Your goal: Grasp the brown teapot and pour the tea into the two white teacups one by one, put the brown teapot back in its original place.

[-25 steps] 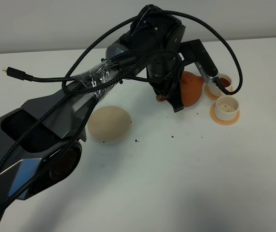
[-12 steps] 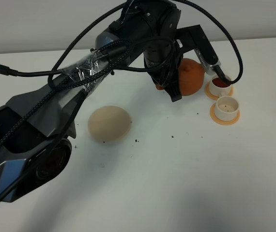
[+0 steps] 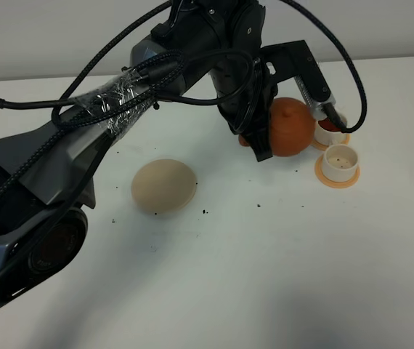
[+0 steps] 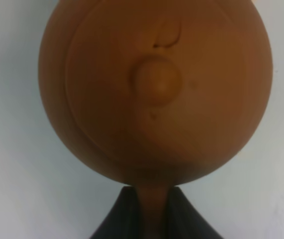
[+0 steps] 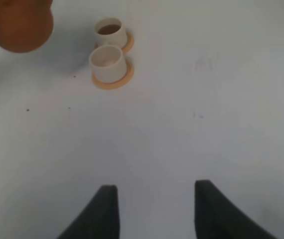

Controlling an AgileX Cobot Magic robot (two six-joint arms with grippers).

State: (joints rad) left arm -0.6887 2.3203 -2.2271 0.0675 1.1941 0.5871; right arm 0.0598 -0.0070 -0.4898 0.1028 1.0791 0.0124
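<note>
**Next pour: the near cup**

The coaster (image 3: 163, 187) sits well apart. The near cup (image 3: 340, 161) looks empty. The left gripper (image 4: 151, 224) is clamped on the handle of the teapot (image 3: 292, 127), beside the far cup (image 3: 329, 129), which holds dark tea. Centre the spout over the near rim and tilt slowly. The right gripper (image 5: 154, 209) gapes, empty.

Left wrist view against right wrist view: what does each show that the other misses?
Only the left wrist view shows the knobbed lid close up and the left pincer shut on the handle of the brown teapot. Only the right wrist view shows the two white teacups, one holding tea and the other empty, on orange saucers, plus the open right pincer. Both show the teapot and the white table.
</note>
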